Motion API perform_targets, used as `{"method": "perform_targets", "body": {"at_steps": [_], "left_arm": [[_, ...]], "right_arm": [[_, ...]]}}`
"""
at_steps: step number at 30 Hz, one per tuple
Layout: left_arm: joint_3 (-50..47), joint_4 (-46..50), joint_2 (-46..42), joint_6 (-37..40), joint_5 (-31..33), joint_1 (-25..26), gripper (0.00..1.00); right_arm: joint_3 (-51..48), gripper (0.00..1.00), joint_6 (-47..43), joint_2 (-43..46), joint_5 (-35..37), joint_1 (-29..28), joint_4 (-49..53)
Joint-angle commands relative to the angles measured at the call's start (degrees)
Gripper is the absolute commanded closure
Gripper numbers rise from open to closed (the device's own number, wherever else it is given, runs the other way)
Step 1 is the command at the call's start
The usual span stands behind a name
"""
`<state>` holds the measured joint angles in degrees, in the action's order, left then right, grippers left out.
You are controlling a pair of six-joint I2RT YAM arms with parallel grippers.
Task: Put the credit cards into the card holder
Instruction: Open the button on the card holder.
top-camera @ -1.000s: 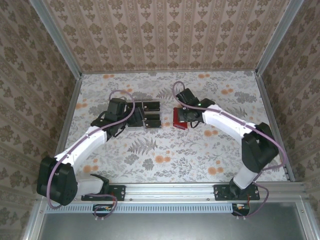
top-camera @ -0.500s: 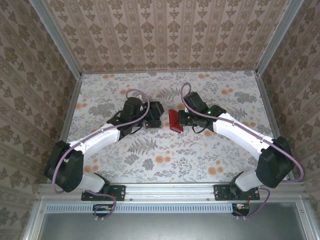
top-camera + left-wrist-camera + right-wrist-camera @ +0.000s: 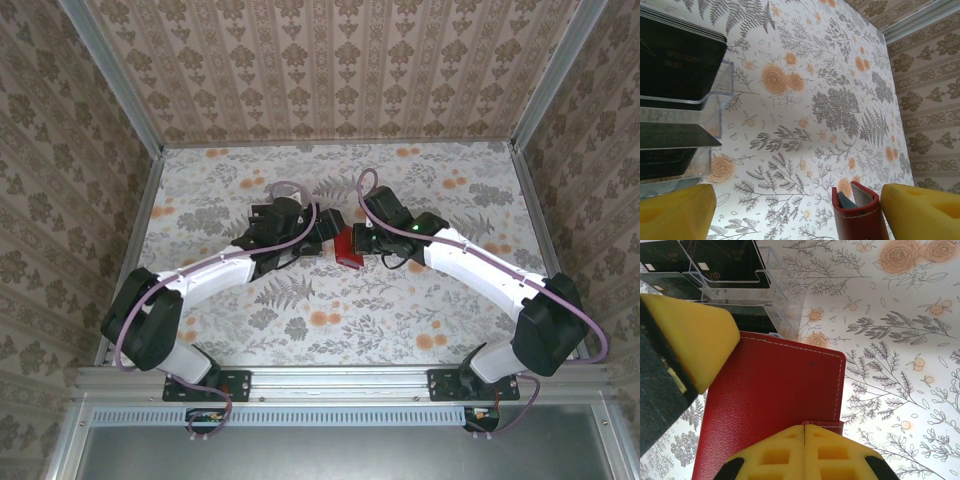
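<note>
The red card holder (image 3: 770, 400) is held up above the table, and my right gripper (image 3: 804, 432) is shut on its clasp tab (image 3: 827, 426). From above, the card holder (image 3: 347, 250) lies between both wrists. My left gripper (image 3: 799, 206) is open wide. The card holder (image 3: 860, 215) is between its yellow fingers (image 3: 925, 210), close against the right one, with its grey inside showing. That finger (image 3: 690, 340) touches the wallet's far side in the right wrist view. Black credit cards (image 3: 675, 65) stand in a clear plastic rack (image 3: 715, 100); the cards (image 3: 725, 260) are apart from both grippers.
The clear rack (image 3: 775, 295) stands to the left of the card holder, under my left wrist (image 3: 290, 225). Patterned walls and metal rails (image 3: 335, 143) close in the floral table on three sides. Open tabletop (image 3: 350, 320) lies in front of the grippers.
My left arm has swung right over the rack, bringing its jaws around the card holder and narrowing them slightly. The right gripper moved the card holder slightly left and up.
</note>
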<state>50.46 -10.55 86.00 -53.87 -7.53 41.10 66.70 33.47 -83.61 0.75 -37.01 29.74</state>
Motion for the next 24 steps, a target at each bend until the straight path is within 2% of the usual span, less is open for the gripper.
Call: {"method": "perform_targets", "body": {"at_steps": [1,12,13,14,15,16,17,20,24], "left_arm": [[1.7,-2.7,0.8,-0.8,0.3,0.9,0.13],[-0.3,-7.3,1.6,-1.2,-0.7,1.8,0.64],[-0.4,-7.6,1.5,-1.1,-0.8,1.9,0.67],[-0.3,-8.0,1.7,-1.1,-1.0,2.0,0.66],[-0.2,-8.2,1.8,-0.9,-1.1,2.1,0.58],[0.1,-7.9,1.9,-0.6,-1.3,2.2,0.41],[0.5,-7.0,2.0,-0.4,-1.1,2.3,0.32],[0.7,-6.3,2.1,0.0,-0.8,2.6,0.23],[0.2,-6.2,2.4,-0.2,-0.9,2.6,0.21]], "right_arm": [[0.6,1.0,1.1,-0.3,-1.0,-0.4,-1.5],[-0.3,1.0,1.0,-1.8,-0.6,-0.4,-2.4],[-0.4,1.0,1.0,-1.7,-0.6,-0.5,-2.5],[-0.6,1.0,1.0,-1.8,-0.6,-0.4,-2.6],[-0.7,1.0,1.0,-1.8,-0.5,-0.5,-2.6],[-0.8,1.0,1.0,-1.8,-0.5,-0.5,-2.7],[-0.8,1.0,1.0,-1.8,-0.5,-0.4,-2.7],[-0.8,1.0,1.0,-1.8,-0.3,-0.4,-2.7],[-0.6,1.0,1.0,-1.8,-0.2,-0.4,-2.8]]}}
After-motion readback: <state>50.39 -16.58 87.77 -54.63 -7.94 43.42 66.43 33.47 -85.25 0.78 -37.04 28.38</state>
